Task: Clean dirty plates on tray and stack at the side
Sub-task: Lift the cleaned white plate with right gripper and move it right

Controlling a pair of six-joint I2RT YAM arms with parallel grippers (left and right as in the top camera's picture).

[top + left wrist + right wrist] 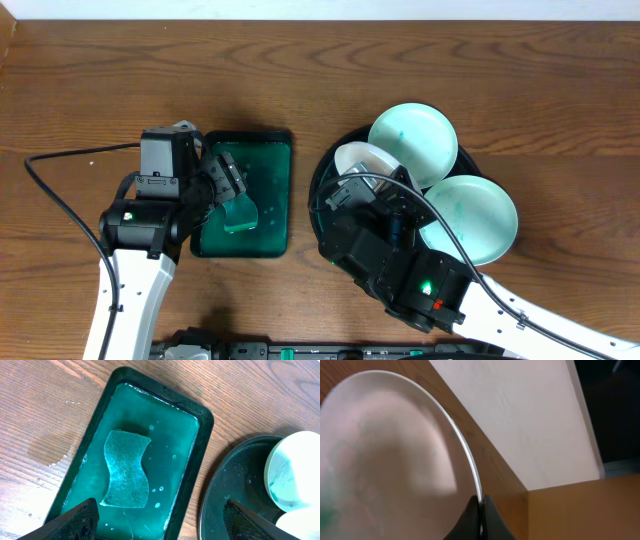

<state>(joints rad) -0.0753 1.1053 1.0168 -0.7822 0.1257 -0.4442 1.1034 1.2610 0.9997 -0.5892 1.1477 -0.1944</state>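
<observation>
Since its face has to be reachable for scrubbing, the small round white plate is held tilted on edge above the large round glossy black tray, our right gripper pinching its thin rim. Two more teal-smeared white plates lie flat on that tray, the far plate and the right-hand plate, awaiting their turn. Our left gripper hangs with fingers spread over the teal wavy-edged sponge, which lies in soapy water in the rectangular dark green tray, so it gets picked up wet, we judge. We see no stack started yet.
</observation>
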